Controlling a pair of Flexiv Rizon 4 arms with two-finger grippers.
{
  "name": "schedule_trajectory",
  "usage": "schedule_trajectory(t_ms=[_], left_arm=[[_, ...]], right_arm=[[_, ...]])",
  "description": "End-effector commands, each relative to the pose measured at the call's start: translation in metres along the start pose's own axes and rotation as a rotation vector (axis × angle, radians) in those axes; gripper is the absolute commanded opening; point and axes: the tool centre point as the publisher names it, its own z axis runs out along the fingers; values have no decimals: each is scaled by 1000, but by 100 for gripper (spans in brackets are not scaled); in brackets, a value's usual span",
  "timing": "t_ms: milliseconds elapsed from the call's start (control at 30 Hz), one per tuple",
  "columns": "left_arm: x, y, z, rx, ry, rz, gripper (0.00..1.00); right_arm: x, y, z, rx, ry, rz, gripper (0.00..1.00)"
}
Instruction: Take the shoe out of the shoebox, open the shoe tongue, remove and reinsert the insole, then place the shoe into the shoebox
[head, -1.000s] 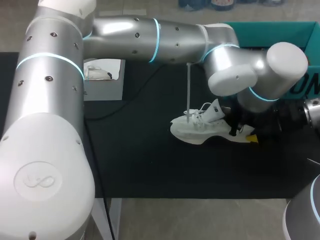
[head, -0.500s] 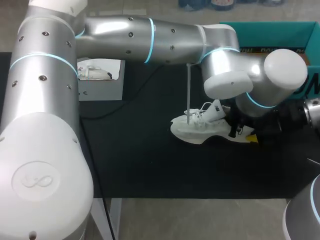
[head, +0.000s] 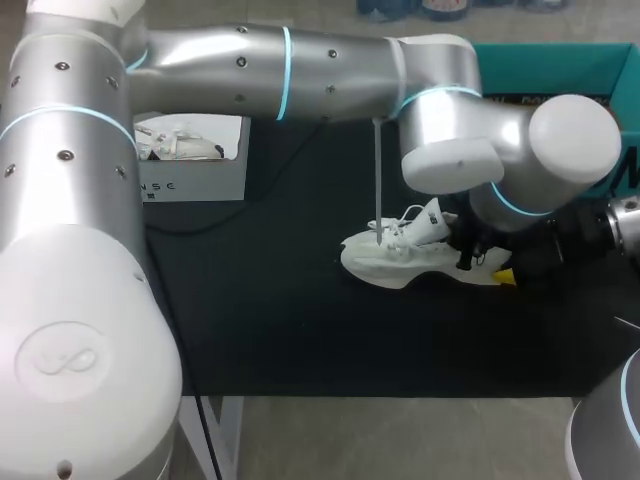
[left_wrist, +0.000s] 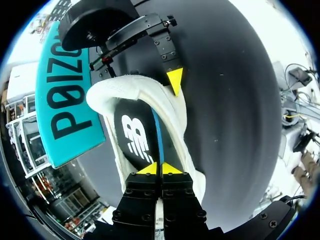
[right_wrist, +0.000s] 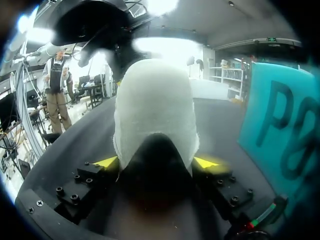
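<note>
**Two Arms Sharing One Sneaker During Insole Work**

The white sneaker (head: 395, 262) is lying on the black bench (head: 280, 330), toe toward 9 o'clock and heel toward 3, with the teal shoebox (head: 560, 65) standing at its 1 o'clock. The right end effector (right_wrist: 156, 161) is clamping the heel from both sides, fingers spread to the heel's width. The left end effector (left_wrist: 160, 168) is reaching into the collar, its yellow tips pinching almost together on the thin edge of the black insole (left_wrist: 132, 135). The insole is looking light, thin and floppy, so an edge pinch is probably suiting it. The padded upper is likely giving under pressure, and the heel is offering the firmer hold. The left arm is covering the heel in the head view, and the insole's forefoot is hiding inside the shoe. Whether the pale strand (head: 377, 180) rising from the laces is a lace is hard to tell.
</note>
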Motion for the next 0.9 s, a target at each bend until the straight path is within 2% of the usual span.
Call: schedule_trajectory(t_ms=[33,233,367,900], left_arm=[[3,12,-13,7,-19,-10,0],[4,18,-26,22,-42,-32,0],[3,15,-31,34,-53,-30,0],[-2,-25,-50,82,-86,35,0]], right_arm=[[0,-4,4,2,-2,2,0],[0,-4,4,2,-2,2,0],[0,-4,4,2,-2,2,0],[0,-4,4,2,-2,2,0]])
